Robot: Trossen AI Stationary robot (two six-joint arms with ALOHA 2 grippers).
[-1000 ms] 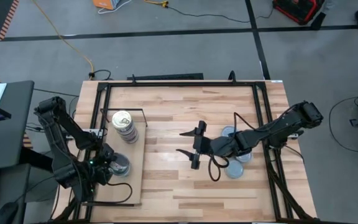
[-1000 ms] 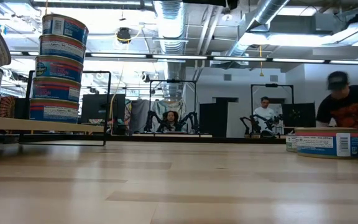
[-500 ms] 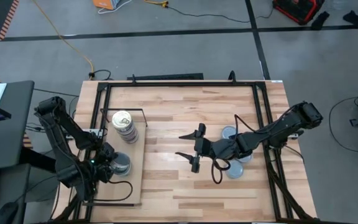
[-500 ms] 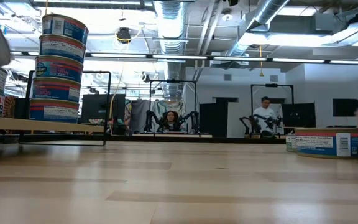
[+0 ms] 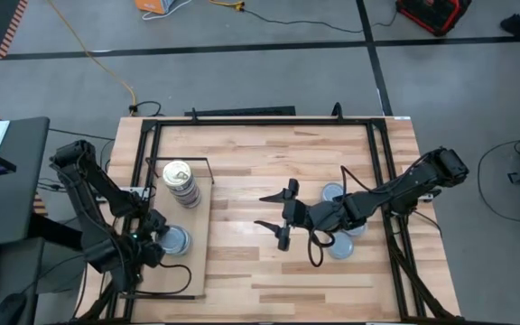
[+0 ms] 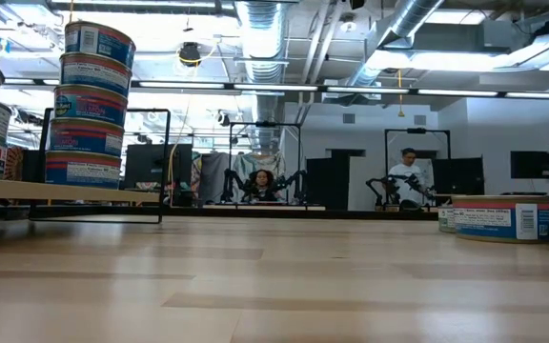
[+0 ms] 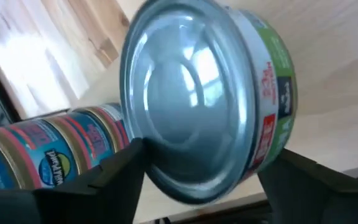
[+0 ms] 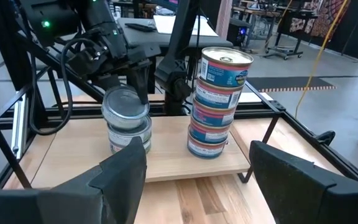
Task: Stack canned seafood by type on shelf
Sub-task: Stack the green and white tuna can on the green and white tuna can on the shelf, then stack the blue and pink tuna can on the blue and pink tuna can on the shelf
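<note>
Table (image 5: 269, 181): butcher-block table filling the middle of the high view, carrying the shelf at left and loose tins at right.
Shelf (image 5: 199, 262): pale board lying at the left of the table, with its black wire frame (image 5: 183, 161) toward the upper end.
Tall stack (image 5: 181, 185): five pink-and-blue tins standing upright on the shelf, gold top showing, at upper left of the board.
Short stack (image 8: 128, 127): silver-topped tuna tins sitting beside the tall stack, apart from it; the top tin (image 5: 175, 239) is resting slightly askew on the one beneath.
Left claw (image 5: 149, 242): sitting at lower left, just beside the short stack; its fingers are standing spread on either side of the top tin and seem to be letting it go.
Right claw (image 5: 281, 217): waiting spread over bare table at centre, pinching nothing.
Loose tins (image 5: 343, 244): silver-topped ones lying at right centre under the right arm.
Doing it well: I judge the release wants a straight, slow retreat, fingers staying clear of the rim, so the top tin is settling square and not sliding.
</note>
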